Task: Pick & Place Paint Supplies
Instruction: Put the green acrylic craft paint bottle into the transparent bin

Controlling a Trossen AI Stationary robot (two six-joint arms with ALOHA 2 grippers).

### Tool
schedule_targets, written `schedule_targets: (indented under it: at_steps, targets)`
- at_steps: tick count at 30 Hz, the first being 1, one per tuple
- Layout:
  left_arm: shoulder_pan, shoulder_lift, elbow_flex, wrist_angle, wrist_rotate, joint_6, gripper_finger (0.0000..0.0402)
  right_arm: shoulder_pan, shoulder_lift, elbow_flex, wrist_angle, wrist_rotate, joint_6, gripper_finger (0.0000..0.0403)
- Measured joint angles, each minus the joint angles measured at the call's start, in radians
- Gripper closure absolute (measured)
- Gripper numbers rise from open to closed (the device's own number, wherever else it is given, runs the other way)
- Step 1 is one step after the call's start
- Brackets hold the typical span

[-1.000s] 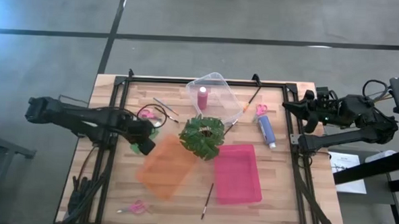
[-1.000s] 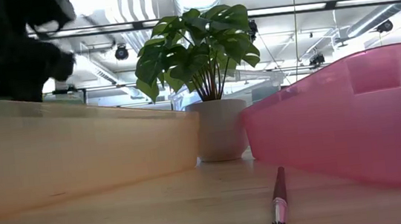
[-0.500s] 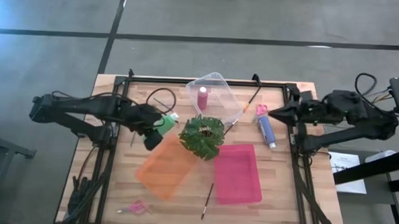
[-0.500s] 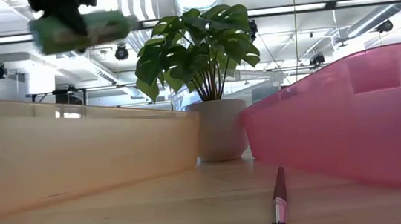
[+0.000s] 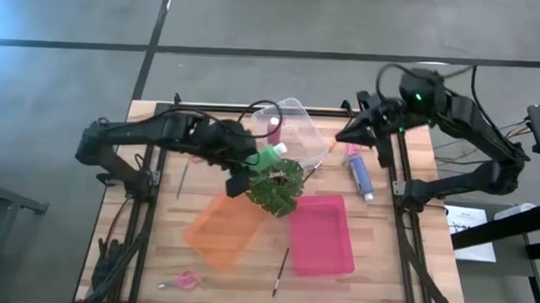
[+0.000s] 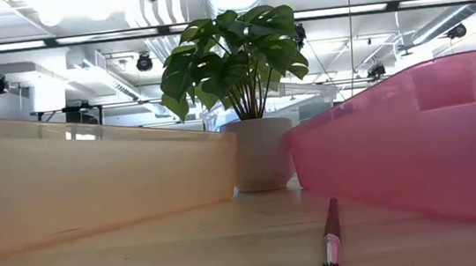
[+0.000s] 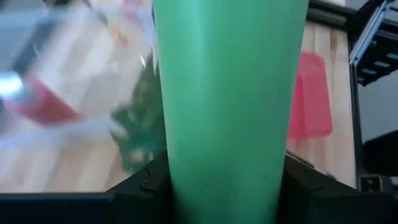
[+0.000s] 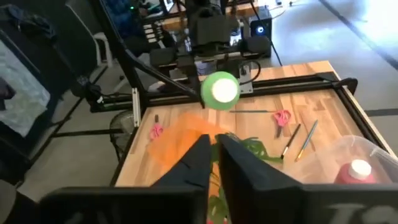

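So far: partly sorted; most supplies are not yet placed, by my judgement.

Stowed: maroon-pink paint bottle [image 5: 274, 126], standing inside the clear tray [image 5: 301, 112] at the far middle of the counter [image 5: 383, 275].

In hand: green paint bottle [image 5: 269, 158], pinched between the fingers of my left gripper [image 5: 248, 164]; it hangs in the air between the clear tray and the leafy plant [image 5: 274, 185], above the counter. My left wrist view is filled by its green body [image 7: 230, 106].

Left gripper state: clamped on the green bottle.

Right gripper [image 5: 344, 136]: fingers pressed almost together and holding nothing, raised over the far right of the counter, near the blue-purple bottle [image 5: 360, 176].

Left to place, right side: blue-purple bottle lying flat on the counter; pink-handled scissors [image 5: 351, 149] just beside its far end; two brushes [image 5: 329, 147] lying between the clear tray and those scissors.

Left to place, left side: three thin brushes and pink-handled scissors on the bare wood near my left arm.

Left to place, near edge: third pink scissors [image 5: 184, 280] at the near left; dark-handled brush [image 5: 281, 270] between the orange tray [image 5: 219, 231] and the pink tray [image 5: 323, 234].

Trays: orange and pink ones appear to hold nothing.

Next, as I judge it: set the green bottle into a tray, likely the clear one.
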Motion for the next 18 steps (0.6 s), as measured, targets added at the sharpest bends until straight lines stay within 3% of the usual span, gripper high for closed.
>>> schedule_targets:
  at_steps: [4, 10, 14, 18]
  targets:
    - [0.000, 0.082, 0.142, -0.031, -0.021, 0.056, 0.0224, -0.008, 0.066, 0.067, -0.024, -0.016, -0.060, 0.0300]
    - [0.000, 0.153, 0.238, -0.035, -0.041, 0.102, 0.0224, 0.019, 0.145, 0.152, -0.018, 0.018, -0.133, 0.0198]
    - [0.001, 0.160, 0.250, -0.024, -0.052, 0.111, 0.0224, 0.027, 0.189, 0.167, -0.022, 0.019, -0.153, 0.0165]
    - [0.003, 0.160, 0.250, 0.000, -0.058, 0.112, 0.0224, 0.030, 0.220, 0.165, -0.021, 0.019, -0.178, 0.0159]
